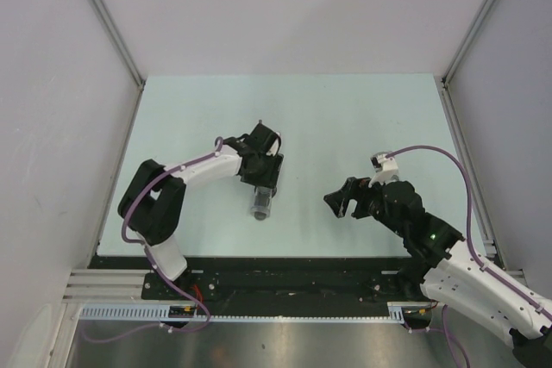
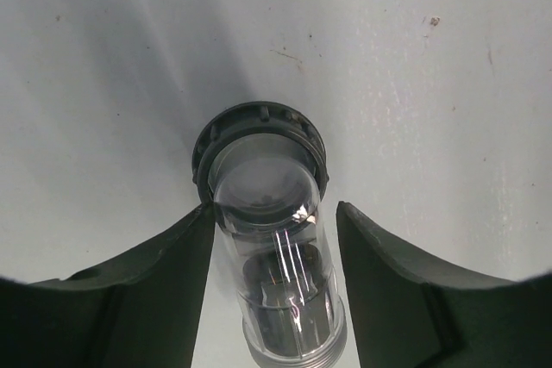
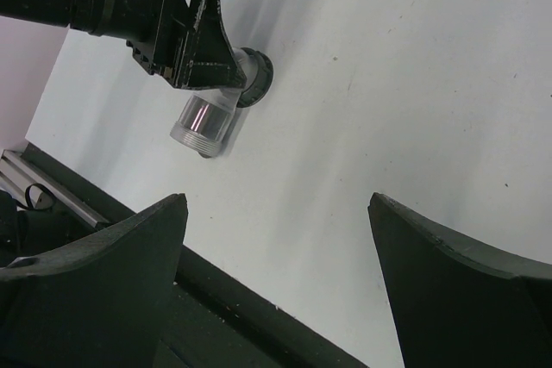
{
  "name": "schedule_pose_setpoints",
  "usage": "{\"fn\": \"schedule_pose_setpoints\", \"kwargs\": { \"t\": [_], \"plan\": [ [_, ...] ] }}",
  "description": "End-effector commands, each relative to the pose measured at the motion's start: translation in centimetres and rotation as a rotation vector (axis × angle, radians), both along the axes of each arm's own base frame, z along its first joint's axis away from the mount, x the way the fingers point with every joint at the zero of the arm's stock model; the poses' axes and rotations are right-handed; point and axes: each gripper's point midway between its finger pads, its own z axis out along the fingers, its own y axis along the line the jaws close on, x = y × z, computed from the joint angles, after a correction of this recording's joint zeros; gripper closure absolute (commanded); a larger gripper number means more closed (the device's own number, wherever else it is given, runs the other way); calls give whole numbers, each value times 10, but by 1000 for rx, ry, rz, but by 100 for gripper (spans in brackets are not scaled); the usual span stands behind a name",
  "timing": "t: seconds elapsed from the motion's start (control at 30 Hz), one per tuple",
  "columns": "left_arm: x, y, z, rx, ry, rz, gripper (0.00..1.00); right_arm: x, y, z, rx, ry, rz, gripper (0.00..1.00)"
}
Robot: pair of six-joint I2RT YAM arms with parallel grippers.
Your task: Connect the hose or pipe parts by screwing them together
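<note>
Between left hand [image 2: 274, 208] tips, clear fitting [image 2: 269, 191], perhaps touching

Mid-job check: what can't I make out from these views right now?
- Left wrist: the threaded end of the clear tube is cut by the bottom edge.
- Left wrist: the dark piece inside it is blurred by glare and cannot be identified.
- All views: whether the left gripper actually pinches the tube. The top view is too small, and the gripper itself blocks the right wrist view.
</note>
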Motion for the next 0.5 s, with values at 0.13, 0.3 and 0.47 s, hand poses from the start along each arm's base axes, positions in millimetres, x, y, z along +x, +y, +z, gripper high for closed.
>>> {"fn": "schedule_pose_setpoints", "kwargs": {
  "t": [0.13,0.3,0.47],
  "plan": [
    [6,-6,-1,12,-10,-15,39,4,-7,6,-12,-40,-29,8],
    [4,-6,-8,27,4,-23,38,4,-8,8,-12,-48,-28,8],
    [4,-8,-9,25,9,-37,51,4,-7,9,-8,-52,-25,9]
  ]
}}
